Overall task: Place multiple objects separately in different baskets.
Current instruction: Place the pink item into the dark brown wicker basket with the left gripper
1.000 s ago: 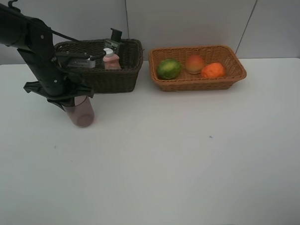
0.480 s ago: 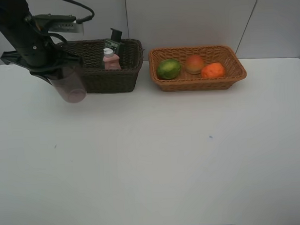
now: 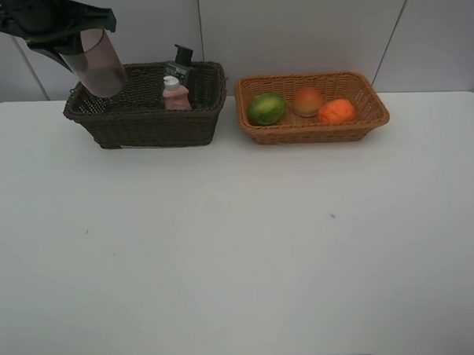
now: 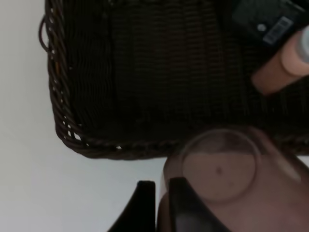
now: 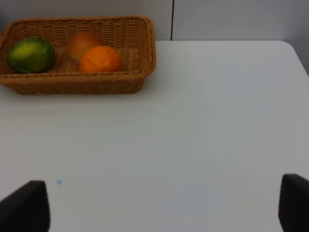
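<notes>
- Two baskets stand side by side along the far edge of the worktop [image 3: 240,248]: the dark brown basket [image 3: 148,122] at about 11 o'clock from the middle of the worktop, the orange-tan basket [image 3: 313,127] at about 1 o'clock.
- Three fruits lie in the orange-tan basket: the green round fruit [image 3: 266,108], the peach-like fruit [image 3: 307,101] and the orange [image 3: 335,110], which suggests that fruit is sorted to this side.
- The pink bottle [image 3: 174,94] stands upright inside the dark brown basket, with the dark grey flat bottle [image 3: 181,63] just behind it at 12 o'clock, so containers seem to belong here.
- The left gripper [image 3: 62,40] has its fingers clamped on the mauve cup [image 3: 102,64], which hangs tilted in the air over the basket's near-left corner, at 9 o'clock from the pink bottle.
- In the left wrist view the cup [image 4: 219,166] sits above the rim of the dark brown basket [image 4: 63,121], with bare woven floor beyond it; my judgement is that it is held high to clear the wall before being lowered into that free space.
- The right gripper [image 5: 154,208] has its fingers spread wide and holds nothing, hovering over bare worktop.
</notes>
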Robot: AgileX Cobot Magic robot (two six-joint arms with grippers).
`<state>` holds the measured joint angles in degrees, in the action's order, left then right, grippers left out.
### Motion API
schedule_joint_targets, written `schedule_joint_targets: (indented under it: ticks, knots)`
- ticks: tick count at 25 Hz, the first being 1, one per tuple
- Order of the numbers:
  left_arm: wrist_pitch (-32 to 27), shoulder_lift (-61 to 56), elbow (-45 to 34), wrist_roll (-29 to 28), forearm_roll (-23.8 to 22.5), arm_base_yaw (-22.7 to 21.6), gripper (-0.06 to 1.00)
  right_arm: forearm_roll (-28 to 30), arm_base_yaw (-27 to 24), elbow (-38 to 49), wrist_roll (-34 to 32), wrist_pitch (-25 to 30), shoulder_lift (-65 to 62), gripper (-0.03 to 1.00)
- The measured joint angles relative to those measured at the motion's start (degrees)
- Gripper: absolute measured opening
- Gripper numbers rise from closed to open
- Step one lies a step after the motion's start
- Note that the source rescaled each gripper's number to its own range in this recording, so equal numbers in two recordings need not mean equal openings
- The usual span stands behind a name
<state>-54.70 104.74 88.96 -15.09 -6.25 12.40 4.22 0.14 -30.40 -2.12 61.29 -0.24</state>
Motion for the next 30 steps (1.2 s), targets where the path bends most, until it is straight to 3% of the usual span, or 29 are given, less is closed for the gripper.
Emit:
schedule_joint_targets:
  ticks: [7,16,30]
  knots:
    - [5.5,6.2,2.3,-2.7,-6.6,-0.9,0.00,0.0,0.0,0.0,0.0,0.0,0.0,1.00]
    - [17.8,14.5,2.3,-3.3,-6.2,-3.1,0.00,0.0,0.0,0.0,0.0,0.0,0.0,1.00]
    - [21.1,20.0,2.3,-3.3,-5.6,-3.5,0.00,0.0,0.0,0.0,0.0,0.0,0.0,1.00]
